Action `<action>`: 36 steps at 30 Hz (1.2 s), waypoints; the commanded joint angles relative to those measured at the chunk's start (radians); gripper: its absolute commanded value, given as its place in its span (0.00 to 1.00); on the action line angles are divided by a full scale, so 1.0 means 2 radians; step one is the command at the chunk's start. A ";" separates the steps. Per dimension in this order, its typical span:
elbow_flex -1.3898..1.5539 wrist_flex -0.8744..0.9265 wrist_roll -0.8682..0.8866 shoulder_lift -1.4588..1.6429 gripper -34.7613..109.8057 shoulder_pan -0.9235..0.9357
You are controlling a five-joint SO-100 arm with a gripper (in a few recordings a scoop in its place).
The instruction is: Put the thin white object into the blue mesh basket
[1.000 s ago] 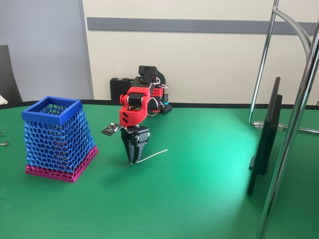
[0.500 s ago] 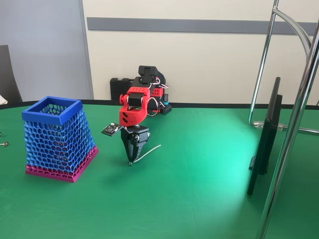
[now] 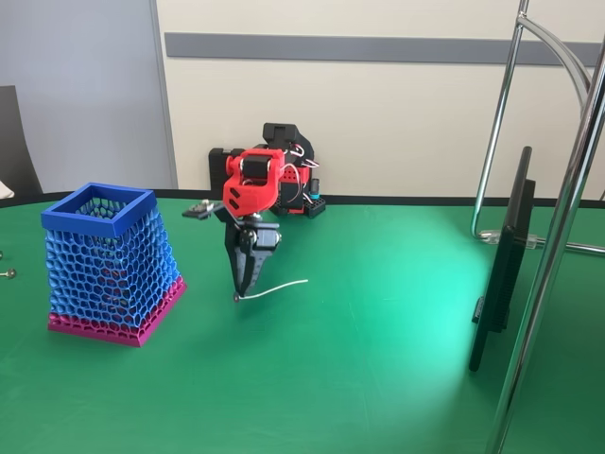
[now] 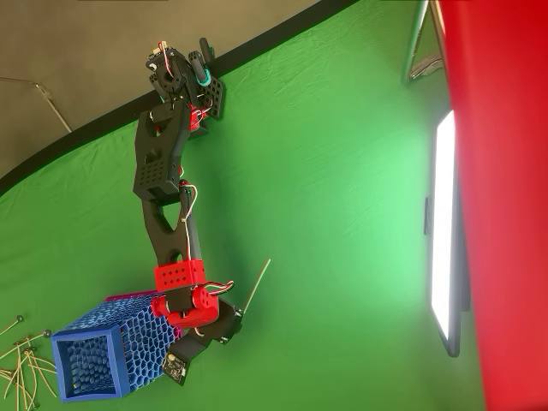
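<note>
My claw point(image 3: 240, 295) pinches one end of the thin white object point(image 3: 276, 286), which runs out to the right of my fingertips in the fixed view, nearly level, just above the green tabletop point(image 3: 378, 359). The blue mesh basket point(image 3: 99, 210) stands to the left in that view, open end up, so the stick must rise and cross leftward.

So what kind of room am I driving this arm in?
Likely an office or lab demo table: green cloth tabletop, chrome stand, plain wall with a grey rail, a flat screen standing on edge.
</note>
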 commanded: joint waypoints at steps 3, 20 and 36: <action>-0.017 -0.023 -0.021 0.095 0.24 0.018; 0.197 -0.356 -0.266 0.301 0.24 0.146; 0.305 -0.549 -0.331 0.366 0.24 0.187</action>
